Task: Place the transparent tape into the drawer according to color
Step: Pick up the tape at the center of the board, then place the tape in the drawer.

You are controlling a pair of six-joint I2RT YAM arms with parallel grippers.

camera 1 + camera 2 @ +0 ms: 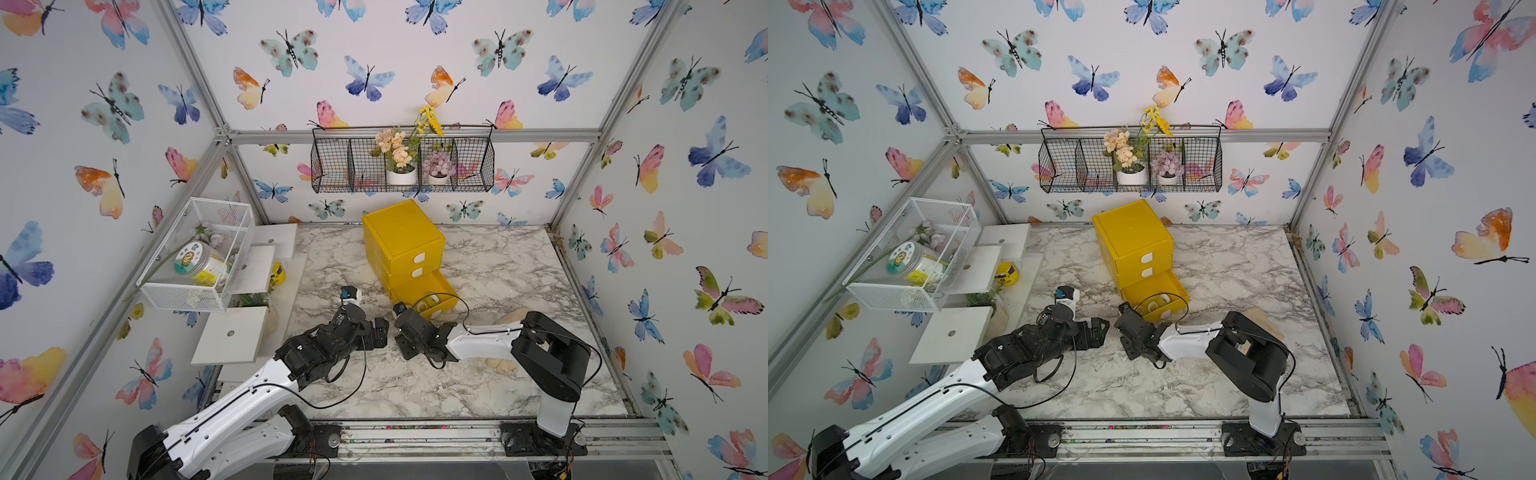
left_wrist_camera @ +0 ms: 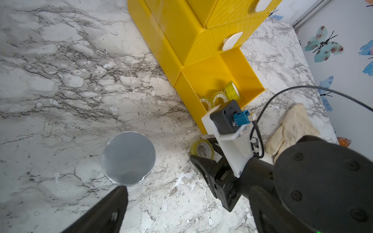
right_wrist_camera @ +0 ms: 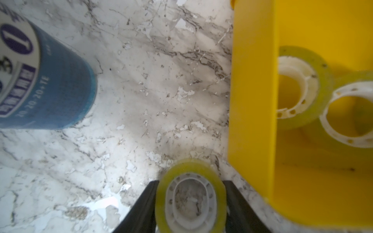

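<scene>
Yellow-green tape roll (image 3: 190, 199) lies flat on marble table (image 3: 151, 90), lower centre of right wrist view, just beside corner of open bottom drawer (image 3: 252, 80). Right gripper (image 3: 190, 182) jaws press both its sides, roll not yet lifted: likely grip for carrying over drawer wall. Three like-coloured rolls (image 2: 220, 96) already inside, so colour matches. Left gripper (image 1: 379, 329) wide open, empty, parked clear near blue jar (image 3: 40, 80).

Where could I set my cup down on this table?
Bare marble lies right of the yellow cabinet up to the wall, left of it toward the white shelves, and along the middle of the front rail. It is crowded before the open drawer: left gripper, right gripper, the jar and a tape roll.
</scene>
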